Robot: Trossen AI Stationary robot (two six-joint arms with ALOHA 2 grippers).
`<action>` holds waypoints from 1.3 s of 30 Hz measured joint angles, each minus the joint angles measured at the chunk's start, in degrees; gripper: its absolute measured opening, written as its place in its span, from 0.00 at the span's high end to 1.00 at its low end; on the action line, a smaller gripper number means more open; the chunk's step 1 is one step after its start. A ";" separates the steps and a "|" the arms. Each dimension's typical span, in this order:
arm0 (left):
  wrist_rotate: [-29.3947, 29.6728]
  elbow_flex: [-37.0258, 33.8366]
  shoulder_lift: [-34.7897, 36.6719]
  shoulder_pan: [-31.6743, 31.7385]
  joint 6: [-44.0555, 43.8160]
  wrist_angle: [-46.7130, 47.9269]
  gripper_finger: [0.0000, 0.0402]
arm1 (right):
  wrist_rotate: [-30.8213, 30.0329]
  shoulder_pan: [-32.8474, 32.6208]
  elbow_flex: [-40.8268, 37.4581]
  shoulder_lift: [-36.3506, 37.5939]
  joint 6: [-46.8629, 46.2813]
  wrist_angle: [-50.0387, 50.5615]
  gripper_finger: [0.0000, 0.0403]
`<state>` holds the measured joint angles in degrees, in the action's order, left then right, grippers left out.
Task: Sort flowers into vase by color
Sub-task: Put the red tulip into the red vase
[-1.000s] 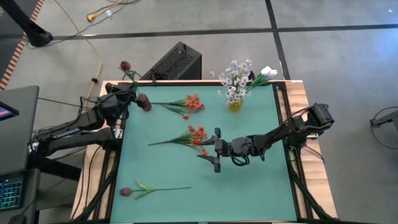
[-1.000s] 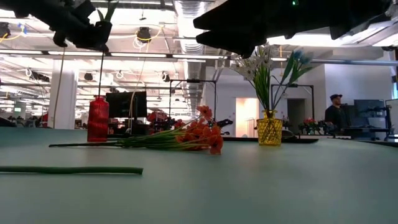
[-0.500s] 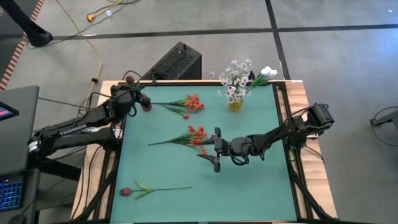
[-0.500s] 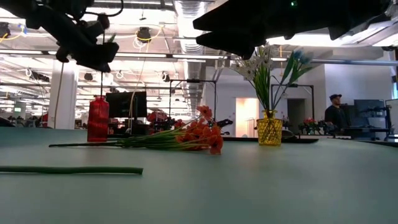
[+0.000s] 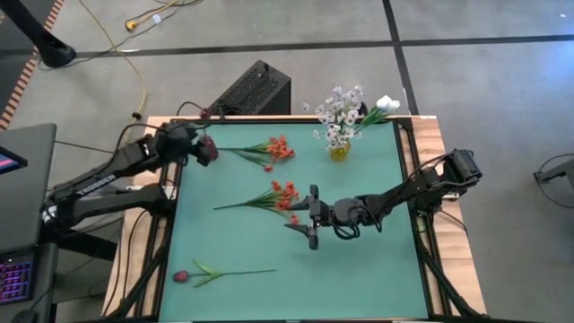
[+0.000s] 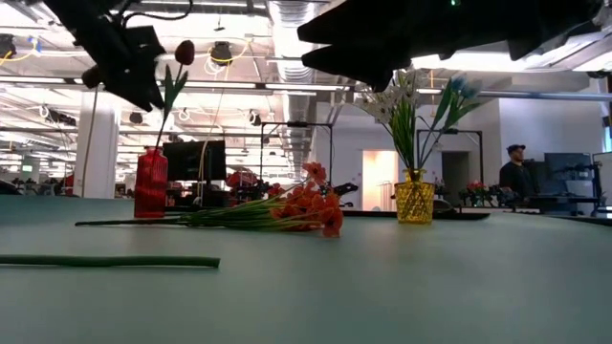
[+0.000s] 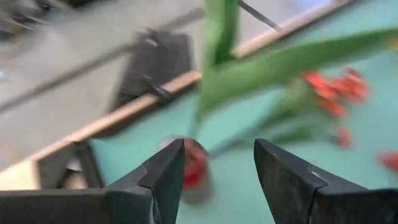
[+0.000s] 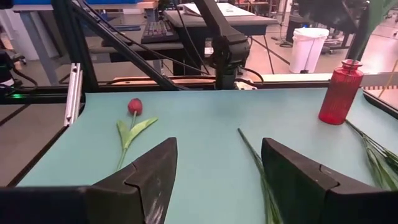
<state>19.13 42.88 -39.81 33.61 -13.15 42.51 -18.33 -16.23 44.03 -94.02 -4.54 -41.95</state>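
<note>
Over the far-left corner, left gripper (image 7: 219,152): I see its fingers standing apart with nothing pinched between the tips, directly above the red vase (image 6: 150,182).
Dark red bud flower (image 6: 185,52): upright beside that gripper, bud on top, and the stem seems to run down to the red vase. I cannot tell how deep it sits.
Right gripper (image 5: 313,215): wide and empty, hovering mid-table just beside a red-orange cluster (image 5: 283,196).
Still on the table (image 5: 359,269): a second red-orange cluster (image 5: 278,148) near the far edge and a red tulip (image 5: 182,276) near the near-left corner.
White sprays (image 5: 339,112): in the yellow vase (image 5: 339,152) at the far edge.
Handling: I judge these light, with thin springy stems and soft heads.
Hold: mid-stem, clear of leaves and blossoms.
</note>
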 joint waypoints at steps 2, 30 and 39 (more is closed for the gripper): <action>-7.11 2.44 0.02 -0.08 -0.54 4.05 0.55 | 0.00 -0.16 0.00 0.00 -0.11 0.00 0.35; -24.08 -8.46 -5.45 -49.32 -12.40 -13.95 0.54 | 0.37 -6.97 27.25 -24.42 -7.61 19.01 0.36; -18.38 -8.54 -9.92 -58.38 -11.30 -13.52 0.54 | 0.33 -6.53 49.09 -39.78 -6.14 25.12 0.36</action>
<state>0.75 34.35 -49.73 -24.78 -24.44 28.99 -18.00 -22.76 93.12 -133.79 -10.68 -16.84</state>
